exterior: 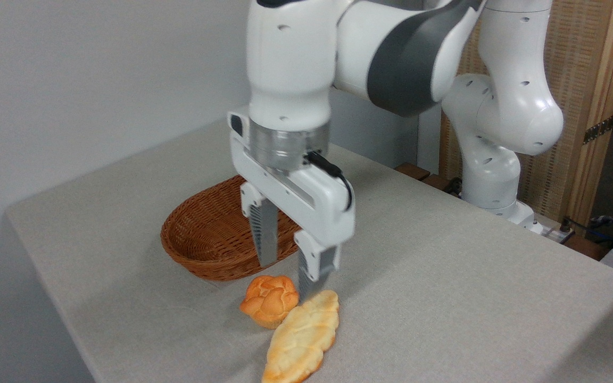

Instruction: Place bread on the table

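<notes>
The bread (302, 338), a long pale golden braided loaf with browned edges, lies flat on the table (445, 276) near its front edge. My gripper (288, 272) hangs just above the loaf's far end with its two fingers spread apart and nothing between them. The right finger's tip stands close over the top end of the loaf; I cannot tell whether it touches. The left finger sits in front of the basket wall.
A small round orange knotted bun (268, 300) rests on the cloth touching the loaf's left side. A brown oval wicker basket (205, 234) stands behind the gripper. The arm's base (493, 186) is at the back right. The table's front edge runs close to the loaf.
</notes>
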Robot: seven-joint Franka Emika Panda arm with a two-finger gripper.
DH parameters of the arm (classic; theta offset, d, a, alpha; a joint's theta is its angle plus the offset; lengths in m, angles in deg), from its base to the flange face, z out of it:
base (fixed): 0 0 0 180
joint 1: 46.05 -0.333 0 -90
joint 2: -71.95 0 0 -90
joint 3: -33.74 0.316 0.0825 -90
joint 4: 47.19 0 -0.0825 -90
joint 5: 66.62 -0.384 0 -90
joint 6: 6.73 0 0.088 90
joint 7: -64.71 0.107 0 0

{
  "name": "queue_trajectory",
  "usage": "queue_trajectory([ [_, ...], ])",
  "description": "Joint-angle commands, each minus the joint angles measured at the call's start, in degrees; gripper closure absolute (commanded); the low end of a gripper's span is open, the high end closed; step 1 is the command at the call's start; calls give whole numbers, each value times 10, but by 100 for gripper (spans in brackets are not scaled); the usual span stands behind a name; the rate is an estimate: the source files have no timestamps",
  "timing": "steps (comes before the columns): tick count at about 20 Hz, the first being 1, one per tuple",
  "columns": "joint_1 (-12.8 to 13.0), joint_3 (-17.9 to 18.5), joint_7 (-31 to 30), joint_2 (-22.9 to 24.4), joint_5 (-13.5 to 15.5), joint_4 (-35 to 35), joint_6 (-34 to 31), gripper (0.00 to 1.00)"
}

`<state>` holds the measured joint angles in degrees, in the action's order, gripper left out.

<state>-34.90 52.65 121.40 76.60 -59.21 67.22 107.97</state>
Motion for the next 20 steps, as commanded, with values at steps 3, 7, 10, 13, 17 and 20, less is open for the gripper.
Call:
queue_trajectory([
  [3,6,-62,-96,6,7,-7,-4,0],
  [7,6,-105,-146,6,4,-21,-4,0],
  [10,6,-134,-163,6,7,-41,-5,0],
  [13,6,-155,-163,6,7,-52,-11,0],
  [17,6,-164,-200,6,1,-76,-24,0],
  [20,5,-160,-201,5,-1,-99,-61,0],
])
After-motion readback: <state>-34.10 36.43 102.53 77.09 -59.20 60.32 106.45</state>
